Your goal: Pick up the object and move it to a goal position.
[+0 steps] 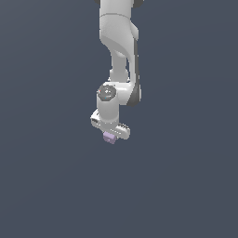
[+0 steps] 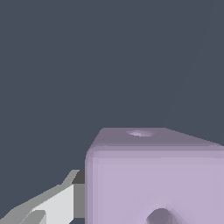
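The object is a small pale lilac cube [image 1: 109,137]. In the exterior view it sits just under the white hand of the arm, at the gripper [image 1: 110,137]. In the wrist view the cube [image 2: 153,175] fills the near part of the frame, with a dark dot on the facing side and a pale dimple on the upper face. One grey-white finger [image 2: 52,203] lies against the cube's side; the other finger is out of frame. The gripper looks shut on the cube.
The white arm [image 1: 118,56] comes down from the exterior view's top. All around is a plain dark grey-blue surface [image 1: 186,186]; no other objects or goal marker show.
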Controlling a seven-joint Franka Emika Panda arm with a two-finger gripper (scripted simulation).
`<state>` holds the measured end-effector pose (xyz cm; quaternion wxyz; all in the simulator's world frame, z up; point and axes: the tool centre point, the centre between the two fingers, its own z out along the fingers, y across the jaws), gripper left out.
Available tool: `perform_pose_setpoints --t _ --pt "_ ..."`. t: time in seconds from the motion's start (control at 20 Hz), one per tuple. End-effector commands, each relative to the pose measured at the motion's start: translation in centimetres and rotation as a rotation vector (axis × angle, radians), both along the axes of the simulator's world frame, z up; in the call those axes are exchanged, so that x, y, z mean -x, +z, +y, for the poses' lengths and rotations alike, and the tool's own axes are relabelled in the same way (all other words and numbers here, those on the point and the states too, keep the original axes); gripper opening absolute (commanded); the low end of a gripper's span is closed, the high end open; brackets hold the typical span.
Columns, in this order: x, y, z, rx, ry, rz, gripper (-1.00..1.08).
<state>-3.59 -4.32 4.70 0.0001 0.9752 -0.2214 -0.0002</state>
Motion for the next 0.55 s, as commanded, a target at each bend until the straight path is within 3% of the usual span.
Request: perform_pose_setpoints --t 0.0,0.5 --pt "1.0 0.1 -0.4 0.0 0.0 0.0 -1.0" --pt "2.4 0.2 -1.0 0.0 0.0 0.0 -1.0"
